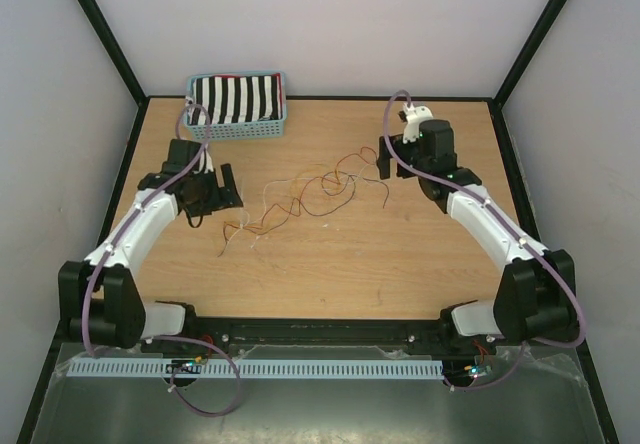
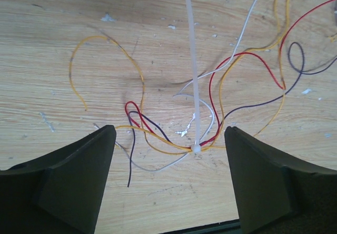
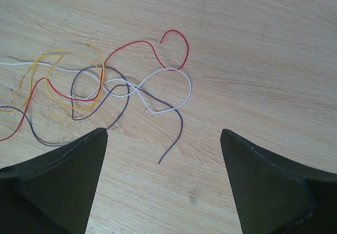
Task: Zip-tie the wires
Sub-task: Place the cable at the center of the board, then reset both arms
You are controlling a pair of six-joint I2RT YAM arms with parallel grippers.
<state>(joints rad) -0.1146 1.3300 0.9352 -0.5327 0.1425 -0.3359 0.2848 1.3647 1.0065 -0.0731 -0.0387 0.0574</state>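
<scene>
Loose wires (image 1: pixel 300 199) sprawl mid-frame on the tabletop (image 1: pixel 400 254).
Open and empty, the left end effector (image 2: pixel 168 134) and right end effector (image 3: pixel 164 133) flank them.

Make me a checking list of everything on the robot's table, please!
Surface: wooden table, scuffed, with small white flecks.
Job's things: thin wires lie in loose loops mid-table; a white zip tie gathers them at one spot.
Clutter: blue basket at the far left, holding a striped cloth.
Grippers: left gripper open above the tie's head; right gripper open above the wires' other ends; both hold nothing.
Cables: purple cables run along both arms.
Surroundings: white walls, black frame; slotted white rail by the bases.
</scene>
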